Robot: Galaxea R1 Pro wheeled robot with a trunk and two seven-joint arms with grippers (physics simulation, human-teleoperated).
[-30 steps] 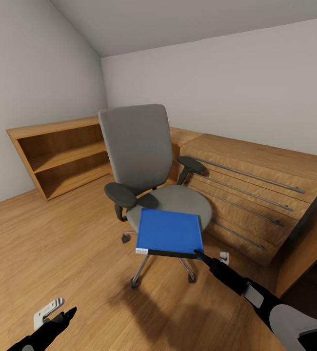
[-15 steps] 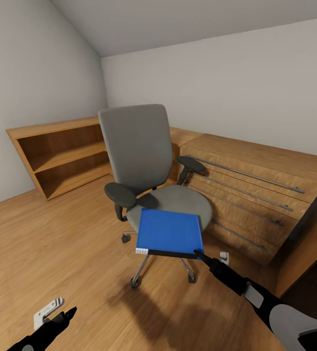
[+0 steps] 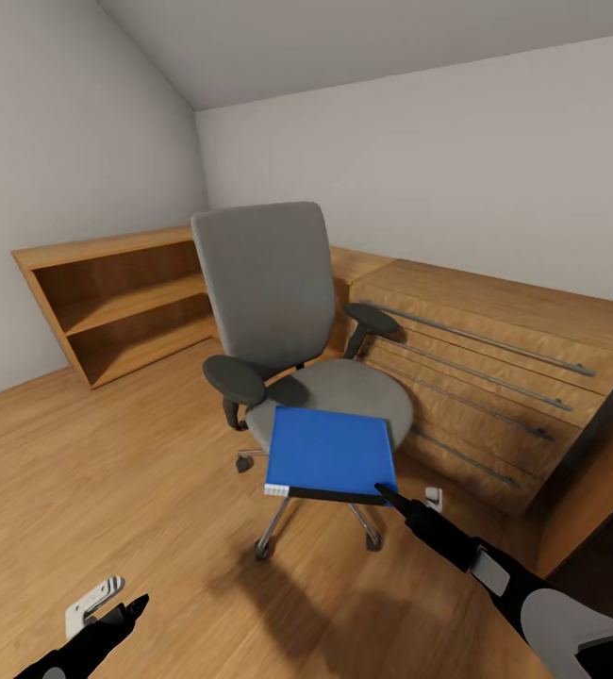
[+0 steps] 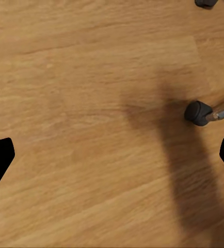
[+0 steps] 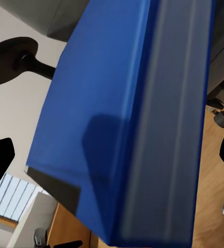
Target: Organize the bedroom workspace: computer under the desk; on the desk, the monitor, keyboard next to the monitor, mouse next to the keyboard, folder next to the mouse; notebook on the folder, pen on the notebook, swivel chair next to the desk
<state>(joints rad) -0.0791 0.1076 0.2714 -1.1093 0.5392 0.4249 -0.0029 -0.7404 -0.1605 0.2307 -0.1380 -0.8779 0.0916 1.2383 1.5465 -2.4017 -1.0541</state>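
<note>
Right gripper [image 3: 383, 491] is open around the folder's near corner; the folder stretches toward 11 o'clock over the swivel chair [image 3: 288, 330]. Left gripper [image 3: 135, 604] hangs wide open, empty.

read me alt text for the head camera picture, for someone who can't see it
The right gripper meets the near corner of a blue folder, jutting over the front edge of a grey swivel chair. Around the chair are wood floor, an oak open shelf unit along the left wall and oak drawers on the right. The left gripper hangs low over the floor.
</note>
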